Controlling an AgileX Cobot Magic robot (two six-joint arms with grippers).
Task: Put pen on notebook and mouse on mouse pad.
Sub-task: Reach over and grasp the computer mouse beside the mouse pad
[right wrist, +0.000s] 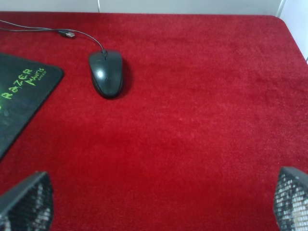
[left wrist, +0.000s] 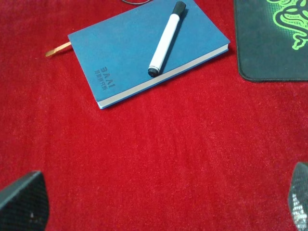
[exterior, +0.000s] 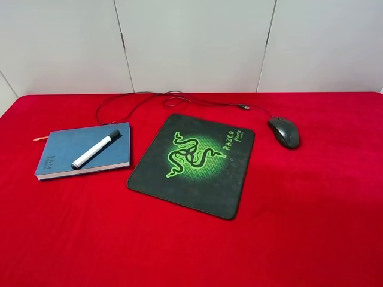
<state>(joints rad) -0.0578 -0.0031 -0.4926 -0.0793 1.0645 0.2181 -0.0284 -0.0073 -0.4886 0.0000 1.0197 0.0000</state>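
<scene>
You have the pen (exterior: 94, 150) lying diagonally on the blue notebook (exterior: 63, 149), the mouse (exterior: 284, 132) sitting on the red cloth (exterior: 311, 215) just beside the mouse pad (exterior: 154, 178) and off it, and the left gripper (left wrist: 161, 204) and right gripper (right wrist: 159, 202) hovering empty, fingers spread wide.

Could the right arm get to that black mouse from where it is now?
Probably yes. The right gripper is open, and only bare red cloth lies between it and the mouse, which sits off the mouse pad.
</scene>
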